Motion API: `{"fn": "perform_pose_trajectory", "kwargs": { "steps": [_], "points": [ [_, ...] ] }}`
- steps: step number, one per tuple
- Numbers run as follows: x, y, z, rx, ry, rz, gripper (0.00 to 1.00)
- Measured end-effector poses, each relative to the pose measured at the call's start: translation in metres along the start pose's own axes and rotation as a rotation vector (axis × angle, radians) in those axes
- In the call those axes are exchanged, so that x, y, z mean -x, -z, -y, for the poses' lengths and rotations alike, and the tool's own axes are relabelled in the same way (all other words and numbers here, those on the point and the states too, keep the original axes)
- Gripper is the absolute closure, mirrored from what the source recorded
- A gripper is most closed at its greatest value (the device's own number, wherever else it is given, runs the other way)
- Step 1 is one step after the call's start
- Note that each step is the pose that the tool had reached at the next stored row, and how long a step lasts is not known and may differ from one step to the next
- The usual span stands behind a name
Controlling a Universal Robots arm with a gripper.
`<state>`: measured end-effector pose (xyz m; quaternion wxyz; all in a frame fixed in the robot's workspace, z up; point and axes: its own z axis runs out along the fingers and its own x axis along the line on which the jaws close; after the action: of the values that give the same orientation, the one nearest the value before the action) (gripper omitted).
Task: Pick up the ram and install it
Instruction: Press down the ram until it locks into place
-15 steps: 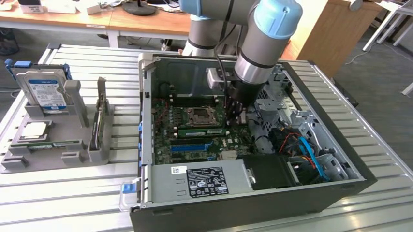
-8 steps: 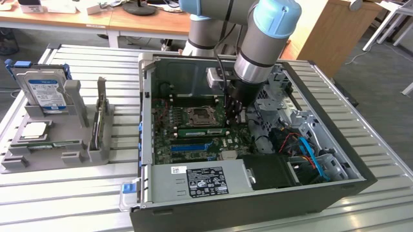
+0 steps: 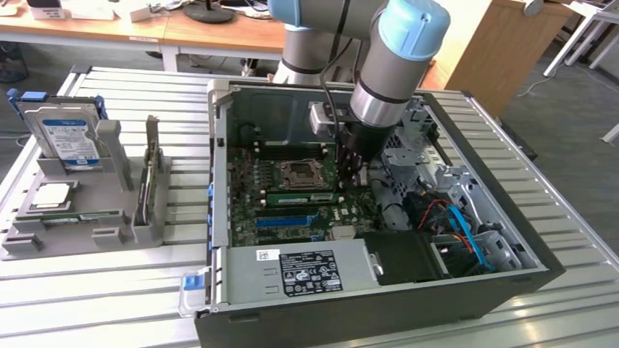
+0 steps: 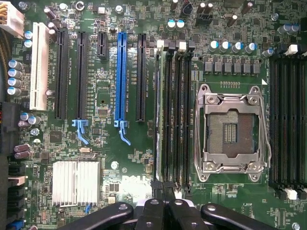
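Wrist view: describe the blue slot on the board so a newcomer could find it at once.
On the green motherboard, find the square silver-framed processor socket. Past the black memory slots beside it runs a row of long expansion slots. The long blue plastic slot is the only blue one; its neighbours are black.

You are looking at a slatted metal table (image 3: 116, 290) that is carrying an open computer case (image 3: 387, 290) lying on its side and, toward the exterior view's left, a grey parts holder (image 3: 77, 232) sitting well apart.
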<state>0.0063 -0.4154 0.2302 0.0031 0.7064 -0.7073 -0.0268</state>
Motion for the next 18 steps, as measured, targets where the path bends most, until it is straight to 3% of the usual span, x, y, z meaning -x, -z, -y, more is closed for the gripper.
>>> {"fn": "perform_pose_trajectory", "kwargs": {
  "steps": [18],
  "points": [
    [-0.0003,-0.0065,0.0003,-0.0001,0.0,-0.0002,0.89]
  ]
}}
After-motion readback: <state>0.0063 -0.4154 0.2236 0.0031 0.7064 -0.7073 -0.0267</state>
